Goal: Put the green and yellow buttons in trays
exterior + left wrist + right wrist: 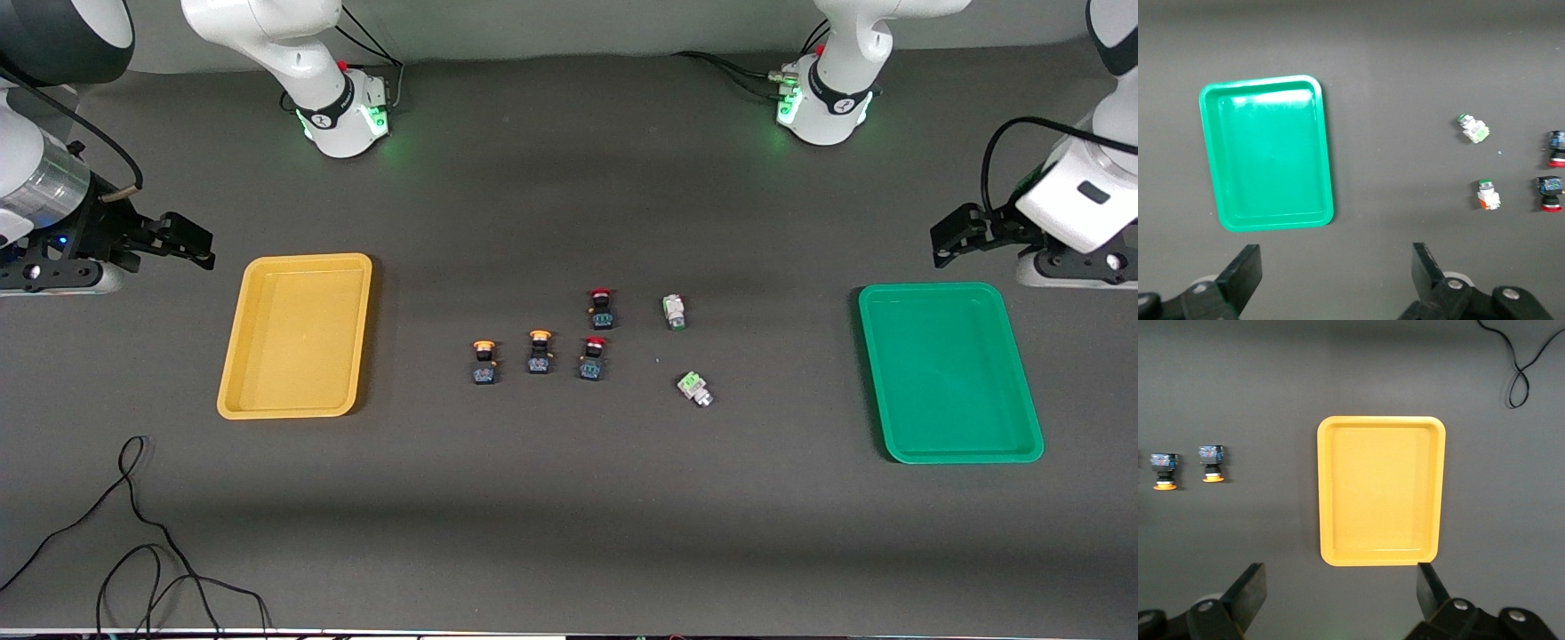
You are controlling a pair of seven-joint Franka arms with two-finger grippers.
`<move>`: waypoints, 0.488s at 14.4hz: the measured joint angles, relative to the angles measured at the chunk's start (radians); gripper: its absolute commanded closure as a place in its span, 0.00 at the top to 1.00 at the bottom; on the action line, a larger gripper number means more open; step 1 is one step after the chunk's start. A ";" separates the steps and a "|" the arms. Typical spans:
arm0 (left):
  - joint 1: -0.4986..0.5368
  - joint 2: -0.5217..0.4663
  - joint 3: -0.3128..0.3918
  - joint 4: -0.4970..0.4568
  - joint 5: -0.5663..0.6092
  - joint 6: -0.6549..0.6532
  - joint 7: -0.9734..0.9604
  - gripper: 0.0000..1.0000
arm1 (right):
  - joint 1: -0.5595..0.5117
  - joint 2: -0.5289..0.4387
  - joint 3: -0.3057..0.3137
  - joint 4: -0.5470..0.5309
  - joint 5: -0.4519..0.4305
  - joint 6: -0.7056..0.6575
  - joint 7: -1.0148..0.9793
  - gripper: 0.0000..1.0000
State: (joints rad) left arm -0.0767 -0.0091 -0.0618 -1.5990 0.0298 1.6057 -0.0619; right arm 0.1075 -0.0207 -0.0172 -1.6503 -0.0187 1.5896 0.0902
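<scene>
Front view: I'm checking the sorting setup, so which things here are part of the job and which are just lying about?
Part of the job:
- two pale green push-button switches
- two orange-yellow capped switches
- shallow yellow plastic tray
- shallow green plastic tray

Lying about:
- two red-capped black switches
- loose black cable

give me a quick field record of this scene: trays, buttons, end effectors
yellow tray: shallow yellow plastic tray, empty, toward the right arm's end
green tray: shallow green plastic tray, empty, toward the left arm's end
yellow buttons: two orange-yellow capped switches, on the table between the trays
green buttons: two pale green switches, lying on the table
red buttons: two red-capped switches
left end effector: open, moving high by the green tray's end
right end effector: open, moving beside the yellow tray
</scene>
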 measured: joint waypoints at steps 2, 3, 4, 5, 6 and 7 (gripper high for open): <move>-0.002 -0.006 -0.028 0.024 0.000 -0.006 0.000 1.00 | 0.000 0.000 0.000 0.011 0.045 0.000 0.000 1.00; -0.003 -0.007 -0.035 0.030 0.000 -0.007 0.000 1.00 | 0.001 0.002 0.001 0.018 0.073 0.000 0.000 1.00; -0.003 -0.007 -0.038 0.034 0.000 -0.007 0.000 1.00 | 0.001 0.003 0.004 0.022 0.097 0.001 0.004 1.00; -0.003 -0.007 -0.040 0.037 0.000 -0.007 0.000 1.00 | 0.001 0.008 0.009 0.024 0.111 0.001 0.014 1.00; -0.003 -0.007 -0.040 0.041 0.000 -0.007 0.000 1.00 | 0.008 0.014 0.014 0.026 0.117 0.002 0.034 1.00; -0.003 -0.007 -0.039 0.046 0.000 -0.012 -0.001 1.00 | 0.024 0.023 0.017 0.027 0.120 0.005 0.064 1.00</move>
State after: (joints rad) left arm -0.0793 -0.0164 -0.1008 -1.5532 0.0299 1.5933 -0.0628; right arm 0.1315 0.0020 0.0001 -1.6231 0.1015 1.5950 0.1544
